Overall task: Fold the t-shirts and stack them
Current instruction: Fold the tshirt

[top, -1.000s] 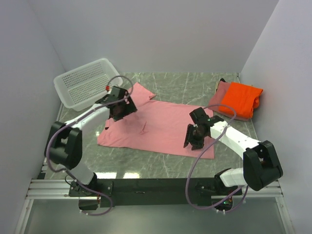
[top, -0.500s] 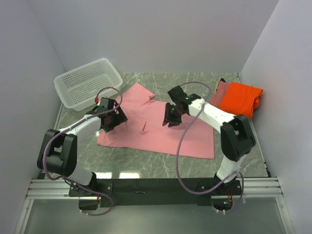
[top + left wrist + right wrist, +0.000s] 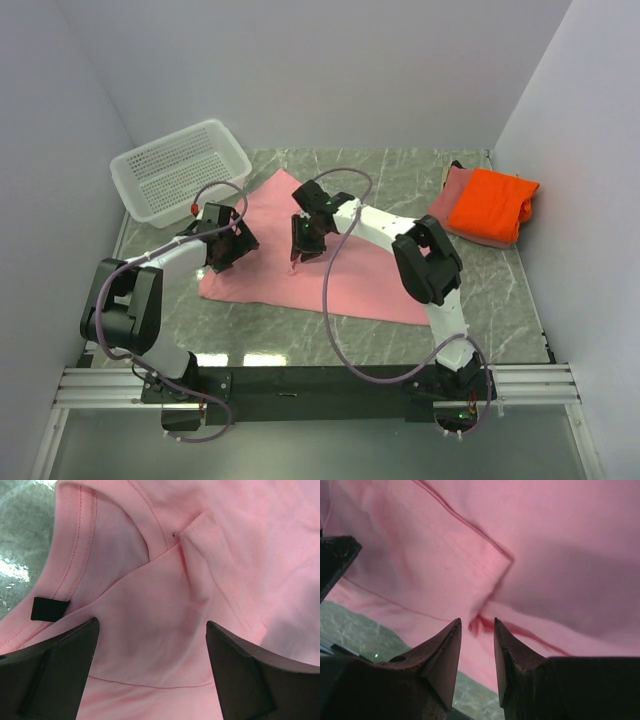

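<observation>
Basket (image 3: 178, 172) of white perforated plastic sits at the far left corner of the green marble table (image 3: 400, 175), with nothing visible inside it. Just near of it, the left gripper (image 3: 228, 250) hangs low over the left edge of the light pink shirt (image 3: 350, 270). In the left wrist view that gripper (image 3: 152, 667) is released. Its two dark fingers (image 3: 52, 672) stand wide apart, one on each side of the picture, with nothing between them but flat pink cloth below. The collar (image 3: 150, 535) lies just beyond the fingers, and a small black tag (image 3: 49, 609) is sewn at its left side.

The light pink shirt is spread open and mostly flat across the middle of the table, with one sleeve pointing toward the far side.

The right arm reaches leftward across the shirt, so the right gripper (image 3: 303, 243) sits over the cloth a little right of the left one. From the right wrist, the right gripper (image 3: 476, 630) shows its fingertips (image 3: 451, 632) drawn close, with only a narrow gap between them. A small raised ridge of cloth (image 3: 481, 621) lines up with that gap. Whether the tips are actually pinching it cannot be told.

Far right, near the wall, the orange shirt (image 3: 492, 203) lies folded on top of the folded dusty rose shirt (image 3: 452, 190), well apart from both grippers.
</observation>
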`<state>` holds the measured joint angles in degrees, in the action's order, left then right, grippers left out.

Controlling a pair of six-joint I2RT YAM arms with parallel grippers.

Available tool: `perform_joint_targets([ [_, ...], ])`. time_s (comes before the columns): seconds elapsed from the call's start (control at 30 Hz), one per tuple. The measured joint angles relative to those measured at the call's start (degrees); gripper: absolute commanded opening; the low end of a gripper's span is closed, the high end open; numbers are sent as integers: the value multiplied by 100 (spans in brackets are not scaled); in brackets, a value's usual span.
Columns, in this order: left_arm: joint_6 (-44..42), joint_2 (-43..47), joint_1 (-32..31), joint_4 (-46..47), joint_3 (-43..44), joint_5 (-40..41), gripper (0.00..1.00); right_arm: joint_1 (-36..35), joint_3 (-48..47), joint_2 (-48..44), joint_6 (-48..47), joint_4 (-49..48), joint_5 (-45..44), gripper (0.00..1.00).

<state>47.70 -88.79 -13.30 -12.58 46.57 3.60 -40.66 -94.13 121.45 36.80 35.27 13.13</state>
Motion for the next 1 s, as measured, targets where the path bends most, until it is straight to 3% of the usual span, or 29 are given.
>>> perform_joint_targets([
  [0.63,9,90,22,216,-149,-72,95,-142,-710,723,-39,35,-669,37],
  [0.73,9,140,39,232,-203,-72,95,-142,-710,732,-39,26,-704,29],
  [0.93,20,254,96,291,-339,-76,95,-142,-713,741,-22,28,-782,2],
  [1.0,39,308,129,341,-411,-83,95,-142,-713,741,-4,31,-798,0],
])
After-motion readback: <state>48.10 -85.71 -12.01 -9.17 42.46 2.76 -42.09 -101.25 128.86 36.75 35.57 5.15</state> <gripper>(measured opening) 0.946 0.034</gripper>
